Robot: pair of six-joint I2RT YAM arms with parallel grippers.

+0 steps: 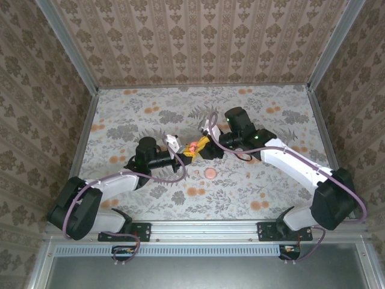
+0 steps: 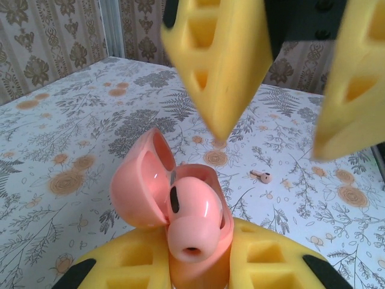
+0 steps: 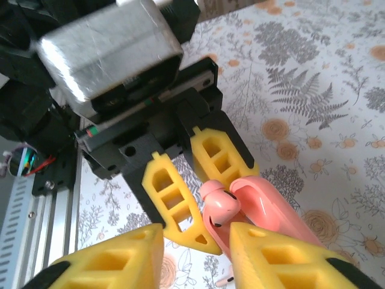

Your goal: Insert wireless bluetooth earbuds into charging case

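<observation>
Two arms meet near the middle of the flowered table point(image 1: 150, 114), their tips almost touching. The left arm point(image 1: 108, 186) reaches in from the near left corner. The left gripper point(image 1: 182, 152) is clamped on the charging case point(image 2: 141, 186), its yellow fingers point(image 2: 120, 265) pressing the lower half from both sides and holding it off the table. The case stands with its lid swung open and leaning to the left in the left wrist view, the hollow of the lid showing. One earbud point(image 2: 192, 220) sits in the lower half, its rounded body rising above the rim and its small round opening turned towards the left wrist camera. Whether it is fully down in its well I cannot tell.

Just right of the case, the right gripper point(image 1: 203, 144) hangs close above it with its jaws apart and nothing between them. In the left wrist view its two yellow fingers point(image 2: 216, 66) come down from the top edge, with a clear gap between them above the case and the earbud, touching neither.

On the table nearer the bases, a flat round pink disc point(image 1: 209, 173) lies below the grippers. Further right, the second earbud point(image 2: 261, 176) lies loose on the pattern, well apart from the case. The right arm point(image 1: 301, 165) stretches in from the near right corner
</observation>
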